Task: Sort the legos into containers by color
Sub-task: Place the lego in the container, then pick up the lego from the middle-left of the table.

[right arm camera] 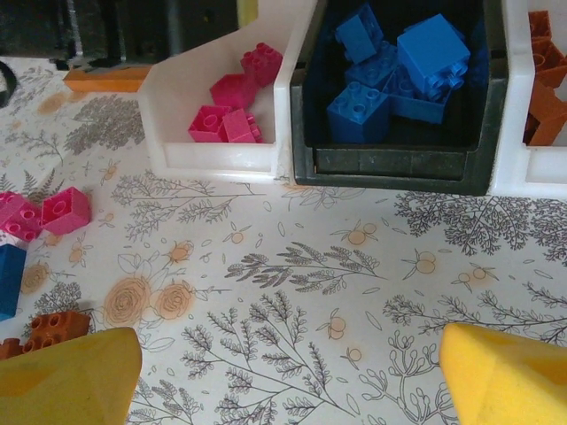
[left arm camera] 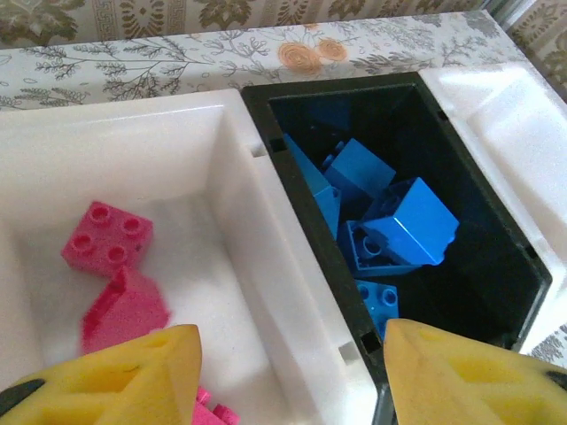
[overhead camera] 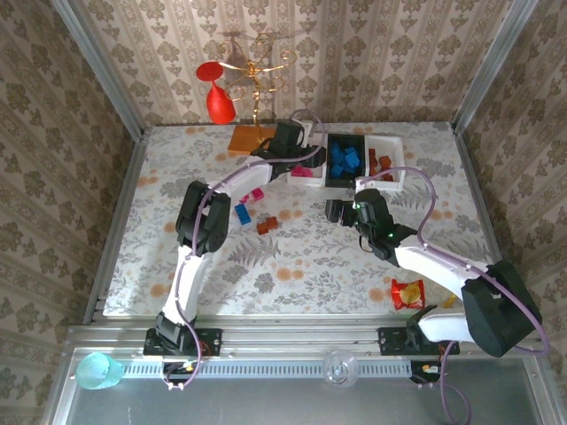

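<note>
Pose on the left: stretched from the base at the near edge of the tabletop, elbow about halfway across, forearm slanting right toward the far edge, with the left gripper (left arm camera: 288,381) hanging over the wall shared by the left white tray (left arm camera: 133,133) and the black tray (left arm camera: 496,257). Yellow fingertips (left arm camera: 115,376) parted, nothing between them, nothing held. Below: pink legos (left arm camera: 106,243) in the white tray, blue legos (left arm camera: 412,221) heaped in the black one.

On the right: folded back toward the near right corner, then reaching left and forward, with the right gripper (right arm camera: 292,381) low over bare tabletop (right arm camera: 337,266), just short of the trays' near walls. Spread wide, empty. Ahead of it, all three trays side by side along the far edge, with orange-brown legos (right arm camera: 545,106) in the right white tray (right arm camera: 532,177). Off to the left, loose on the tabletop: pink bricks (right arm camera: 53,211), a blue brick (right arm camera: 7,279) and an orange-brown brick (right arm camera: 49,326), close together and apart from the trays.
</note>
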